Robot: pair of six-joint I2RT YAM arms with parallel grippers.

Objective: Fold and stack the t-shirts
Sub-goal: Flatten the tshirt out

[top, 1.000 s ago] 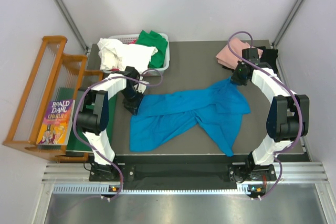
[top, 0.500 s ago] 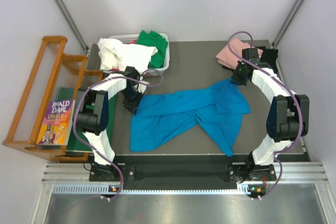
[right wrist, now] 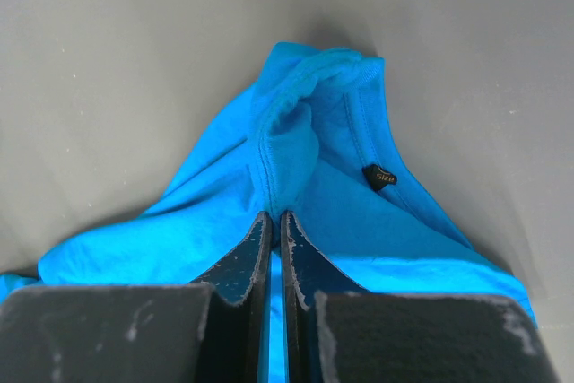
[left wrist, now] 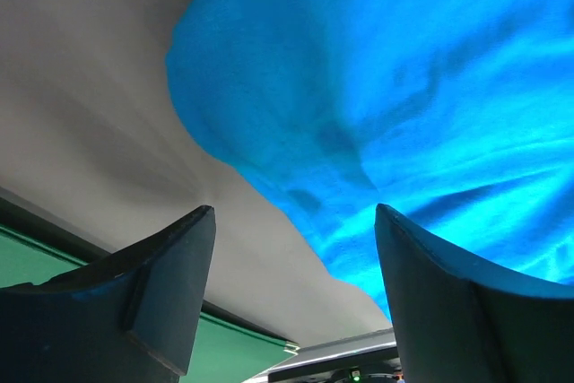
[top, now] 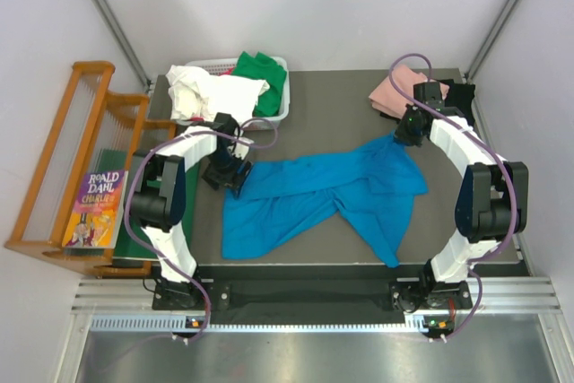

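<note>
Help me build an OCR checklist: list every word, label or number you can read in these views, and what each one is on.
"ROALD DAHL": on the cover of the book, top view.
"CHARLIE": same cover, below the name; the smaller print after it is too small to read.
"size": on the small black tag inside the collar of the blue t-shirt, right wrist view.
No other text is legible.

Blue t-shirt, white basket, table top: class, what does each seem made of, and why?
Blue t-shirt: soft knit cloth, probably cotton; matte, creased, stitched collar. White basket: likely plastic; thin slotted walls. Table top: smooth matte grey sheet, material unclear.
</note>
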